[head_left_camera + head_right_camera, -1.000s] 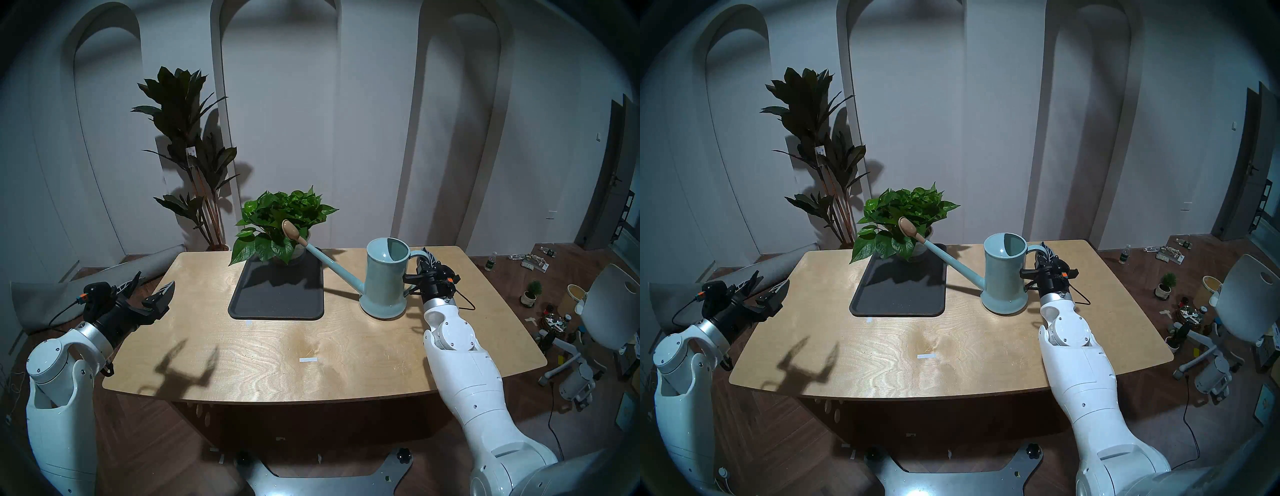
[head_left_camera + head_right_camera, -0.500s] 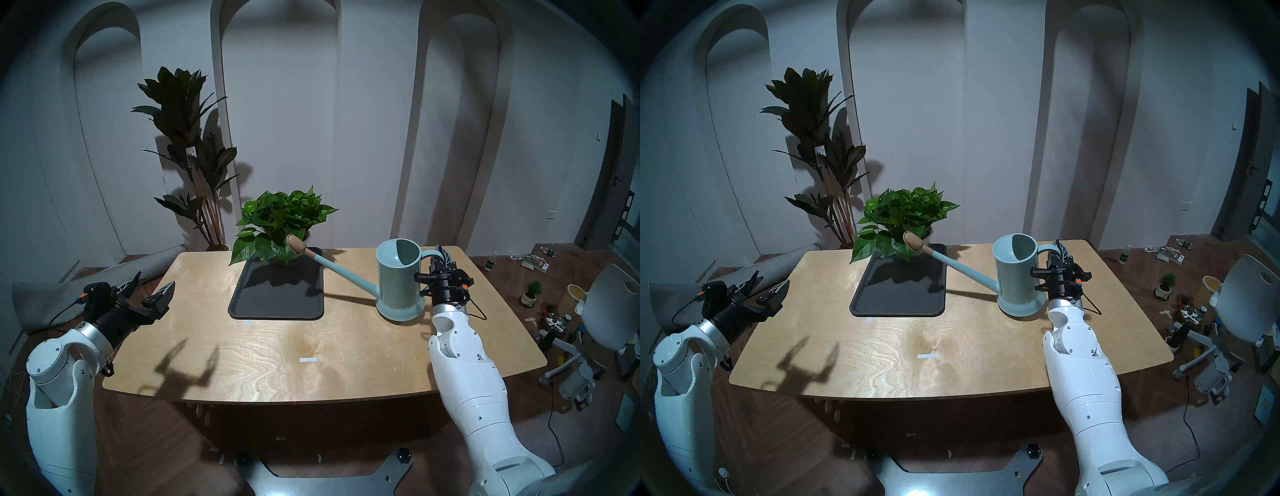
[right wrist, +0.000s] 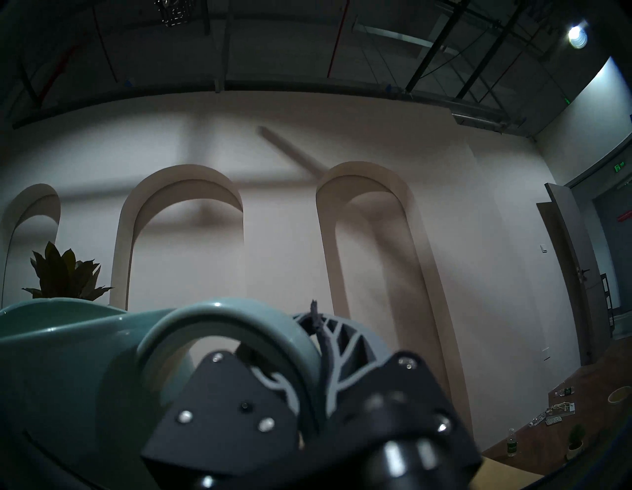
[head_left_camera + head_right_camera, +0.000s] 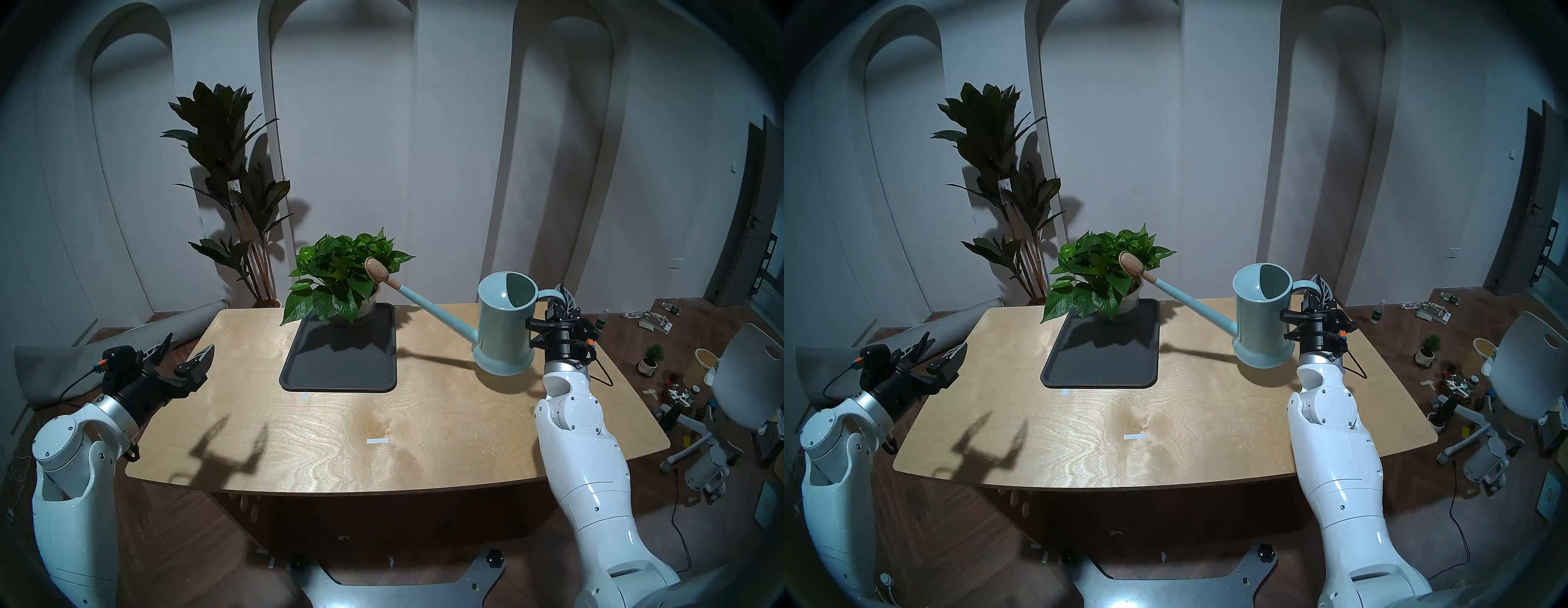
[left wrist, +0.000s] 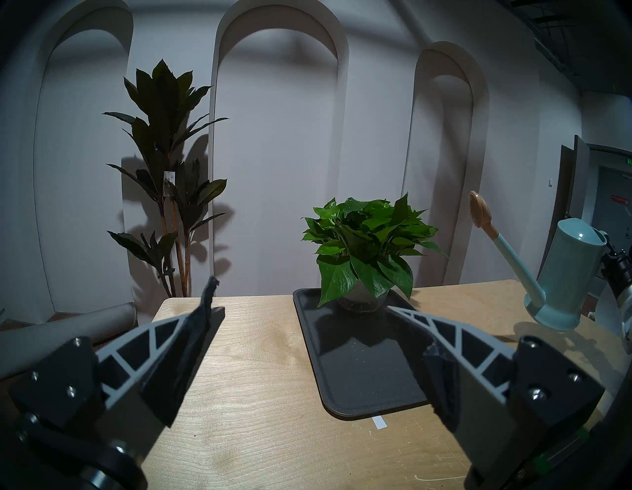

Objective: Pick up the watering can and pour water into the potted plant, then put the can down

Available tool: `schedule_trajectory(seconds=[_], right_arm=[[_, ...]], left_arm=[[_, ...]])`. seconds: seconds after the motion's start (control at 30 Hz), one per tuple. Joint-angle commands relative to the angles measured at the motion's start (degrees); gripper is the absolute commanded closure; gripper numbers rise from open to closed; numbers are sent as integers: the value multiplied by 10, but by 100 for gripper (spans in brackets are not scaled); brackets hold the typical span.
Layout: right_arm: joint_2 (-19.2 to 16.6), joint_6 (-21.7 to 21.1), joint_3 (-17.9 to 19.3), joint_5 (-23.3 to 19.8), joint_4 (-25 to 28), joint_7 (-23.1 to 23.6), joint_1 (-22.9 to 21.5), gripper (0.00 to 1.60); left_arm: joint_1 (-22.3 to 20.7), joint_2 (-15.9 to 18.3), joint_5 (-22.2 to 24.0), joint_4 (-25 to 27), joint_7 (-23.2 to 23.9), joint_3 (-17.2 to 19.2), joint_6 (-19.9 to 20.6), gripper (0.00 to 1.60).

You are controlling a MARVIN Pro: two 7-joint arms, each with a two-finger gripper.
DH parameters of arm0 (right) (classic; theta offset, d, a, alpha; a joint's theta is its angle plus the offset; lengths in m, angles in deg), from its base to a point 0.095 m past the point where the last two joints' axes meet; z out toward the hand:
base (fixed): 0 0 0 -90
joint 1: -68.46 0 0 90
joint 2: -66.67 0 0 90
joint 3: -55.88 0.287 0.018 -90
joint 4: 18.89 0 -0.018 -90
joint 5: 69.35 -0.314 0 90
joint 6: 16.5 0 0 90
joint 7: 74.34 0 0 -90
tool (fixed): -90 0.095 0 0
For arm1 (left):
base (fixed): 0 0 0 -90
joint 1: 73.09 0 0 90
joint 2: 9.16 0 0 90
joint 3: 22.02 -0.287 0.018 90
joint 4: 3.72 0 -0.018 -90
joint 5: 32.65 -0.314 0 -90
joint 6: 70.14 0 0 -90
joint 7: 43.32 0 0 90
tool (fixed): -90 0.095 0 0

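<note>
Left gripper (image 4: 186, 354): spread wide and empty, level at the table's near left corner, taking no part.
Tall dark plant (image 4: 227, 170): stood on the floor beyond and right of the left gripper, behind the table; not the one to water.
Tray (image 4: 339, 373): dark, flat, well to the left of the right gripper, bare at its near end.
Potted plant (image 4: 343, 276): bushy and bright green, at the tray's far end, far left of the right gripper.
Rose (image 4: 375, 269): tan tip of the long spout, raised beside the plant's right-hand leaves; from the left wrist view it stood clear of them, to their right.
Watering can (image 4: 505, 327): pale teal, held off the table and tipped back, just left of the right gripper.
Right gripper (image 4: 1319, 297): pinched tight on the can's loop handle, pointing up and away.
Step in hand: by my reckoning, carrying the lifted can; I saw no water falling.
Next move: likely swing the spout leftward over the pot, then tip the can forward.
In the way: the outer leaves, which the rose could brush.
Floor clutter (image 4: 679, 382): right of the right gripper, off the table.
</note>
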Motion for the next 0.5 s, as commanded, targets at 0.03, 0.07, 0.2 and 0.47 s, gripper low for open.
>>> schedule_trajectory(seconds=[0.03, 0.07, 0.2, 0.47], right_arm=[[-25, -13, 10, -5, 61, 0, -61, 160], [-28, -22, 12, -5, 61, -1, -71, 160], [-54, -59, 18, -6, 76, -4, -79, 160], [-85, -126, 12, -2, 81, -4, -106, 160]], left_arm=[[-2, 2, 0, 8, 1, 0, -2, 0], [-2, 2, 0, 8, 1, 0, -2, 0], [-2, 2, 0, 7, 1, 0, -2, 0], [-2, 2, 0, 6, 1, 0, -2, 0]])
